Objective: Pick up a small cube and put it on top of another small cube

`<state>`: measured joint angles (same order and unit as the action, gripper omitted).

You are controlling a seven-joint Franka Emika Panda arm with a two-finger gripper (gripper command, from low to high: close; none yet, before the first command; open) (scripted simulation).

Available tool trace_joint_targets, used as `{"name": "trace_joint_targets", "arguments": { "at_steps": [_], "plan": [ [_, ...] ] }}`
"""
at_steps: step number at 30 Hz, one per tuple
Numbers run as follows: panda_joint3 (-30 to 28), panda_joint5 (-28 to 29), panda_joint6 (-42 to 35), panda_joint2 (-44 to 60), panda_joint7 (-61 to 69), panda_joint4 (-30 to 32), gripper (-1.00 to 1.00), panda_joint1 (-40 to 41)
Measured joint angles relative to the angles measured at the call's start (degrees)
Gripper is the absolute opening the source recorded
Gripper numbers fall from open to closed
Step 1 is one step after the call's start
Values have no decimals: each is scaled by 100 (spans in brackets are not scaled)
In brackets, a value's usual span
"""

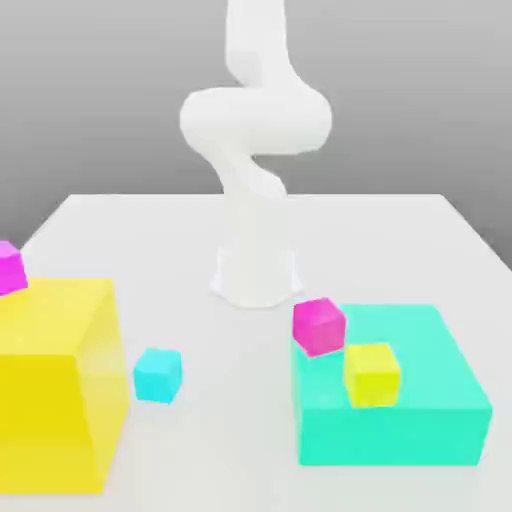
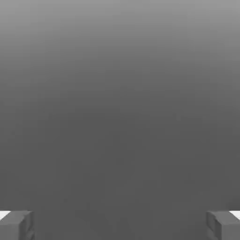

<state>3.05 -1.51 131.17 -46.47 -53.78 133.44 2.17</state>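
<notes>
The small sky-cyan cube rests on the white table between the big yellow block and the flat turquoise block. A small magenta cube and a small yellow cube sit on the turquoise block. Another small magenta cube sits on the big yellow block at the exterior view's left edge. In the hand view my gripper is open, its two grey fingertips far apart, with nothing but grey background between them.
The white arm rises from its base at the table's middle back. The two big blocks stand on either side of the small cyan cube. The table's edges run along the back and sides.
</notes>
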Motion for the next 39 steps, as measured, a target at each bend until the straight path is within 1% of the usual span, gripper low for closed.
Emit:
{"name": "trace_joint_targets", "arguments": {
  "at_steps": [2,10,21,31,39],
  "plan": [
    [225,-72,-58,-24,-609,140,0,215],
    [877,-65,-313,59,-2612,668,0,1174],
    [1631,-103,-538,447,-5371,1415,0,2525],
    [2124,-141,-608,1042,-7892,2118,0,3839],
    [2351,-152,-537,1656,-9946,2698,0,4951]
  ]
}}
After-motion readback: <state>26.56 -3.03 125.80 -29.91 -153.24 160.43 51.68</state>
